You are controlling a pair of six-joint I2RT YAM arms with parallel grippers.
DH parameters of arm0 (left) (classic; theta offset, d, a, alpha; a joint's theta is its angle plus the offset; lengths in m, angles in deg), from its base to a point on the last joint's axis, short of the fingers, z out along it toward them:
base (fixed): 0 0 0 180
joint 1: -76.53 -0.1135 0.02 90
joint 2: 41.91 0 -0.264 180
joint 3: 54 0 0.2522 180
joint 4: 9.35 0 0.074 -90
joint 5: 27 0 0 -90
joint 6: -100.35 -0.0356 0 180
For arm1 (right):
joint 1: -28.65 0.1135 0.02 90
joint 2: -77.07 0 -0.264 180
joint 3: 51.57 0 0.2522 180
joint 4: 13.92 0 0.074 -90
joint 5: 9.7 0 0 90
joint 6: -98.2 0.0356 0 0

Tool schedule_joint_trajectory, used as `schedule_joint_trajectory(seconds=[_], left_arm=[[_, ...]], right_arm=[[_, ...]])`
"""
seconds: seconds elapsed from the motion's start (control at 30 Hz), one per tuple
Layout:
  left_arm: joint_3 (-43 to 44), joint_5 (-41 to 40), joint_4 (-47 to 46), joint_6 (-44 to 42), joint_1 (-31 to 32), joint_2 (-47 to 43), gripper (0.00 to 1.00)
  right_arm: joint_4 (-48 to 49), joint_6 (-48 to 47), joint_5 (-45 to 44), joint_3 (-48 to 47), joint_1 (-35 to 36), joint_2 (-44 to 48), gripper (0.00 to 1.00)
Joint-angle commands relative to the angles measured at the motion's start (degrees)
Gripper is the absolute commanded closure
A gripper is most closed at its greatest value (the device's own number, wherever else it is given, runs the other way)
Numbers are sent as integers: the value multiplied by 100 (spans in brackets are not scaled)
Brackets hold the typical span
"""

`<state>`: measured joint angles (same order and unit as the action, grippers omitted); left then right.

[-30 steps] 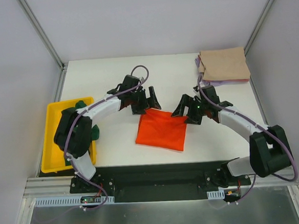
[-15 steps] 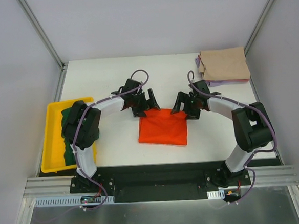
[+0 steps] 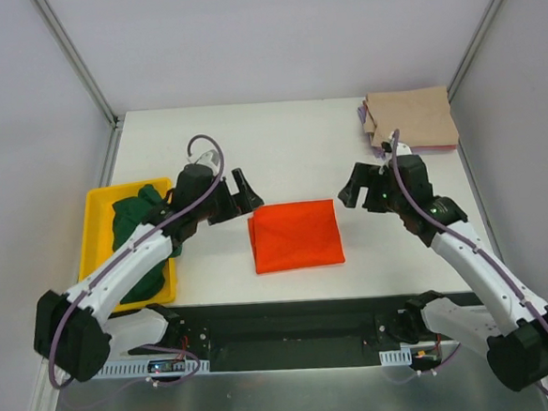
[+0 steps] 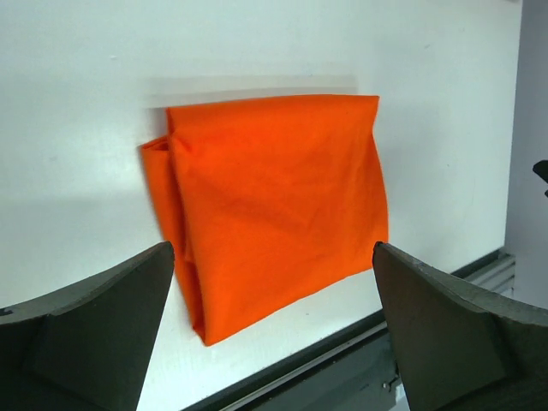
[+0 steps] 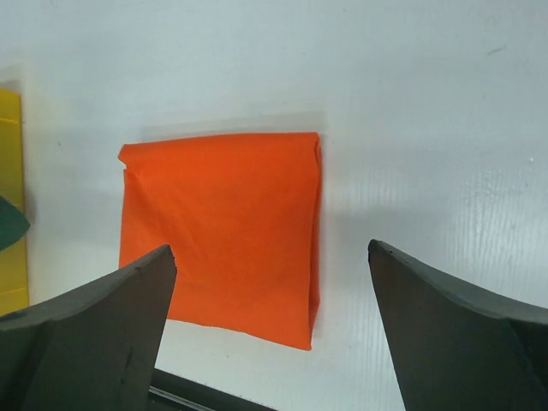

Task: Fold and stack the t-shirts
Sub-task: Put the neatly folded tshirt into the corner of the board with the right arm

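The orange-red t-shirt (image 3: 295, 234) lies folded into a square on the white table; it also shows in the left wrist view (image 4: 270, 201) and the right wrist view (image 5: 221, 231). My left gripper (image 3: 238, 195) is open and empty, above the table just left of it. My right gripper (image 3: 352, 192) is open and empty, just right of it. The tan t-shirt (image 3: 411, 117) lies folded at the back right on the pale purple one (image 3: 366, 115), of which only an edge shows. The dark green t-shirt (image 3: 137, 229) lies bunched in the yellow tray (image 3: 97, 258).
The table's near edge with a black rail (image 3: 291, 317) runs just below the orange-red shirt. Grey walls close in the table on the left and right.
Both grippers have let go of the orange-red shirt and drawn back, the left to the left, the right to the right. The shirt now lies squarer.
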<state>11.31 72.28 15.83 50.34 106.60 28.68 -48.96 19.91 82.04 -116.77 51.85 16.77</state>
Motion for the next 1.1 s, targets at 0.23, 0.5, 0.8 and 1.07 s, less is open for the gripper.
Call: schedule_joint_trajectory(seconds=[0.23,0.5,0.8,1.07], left_arm=[[-1560,-1139,1028,238,8,-1495,1],[-1490,-963,1134,159,-1,-1126,1],[-1472,-972,1126,62,-18,-959,1],[-1393,-1042,1152,-43,-62,-898,1]], right_arm=[[-492,104,160,416,175,-974,1],[-140,420,-6,-173,580,-2723,19],[-561,561,-656,-788,1432,-3901,31],[-764,780,-1079,-1412,2074,-4939,57]])
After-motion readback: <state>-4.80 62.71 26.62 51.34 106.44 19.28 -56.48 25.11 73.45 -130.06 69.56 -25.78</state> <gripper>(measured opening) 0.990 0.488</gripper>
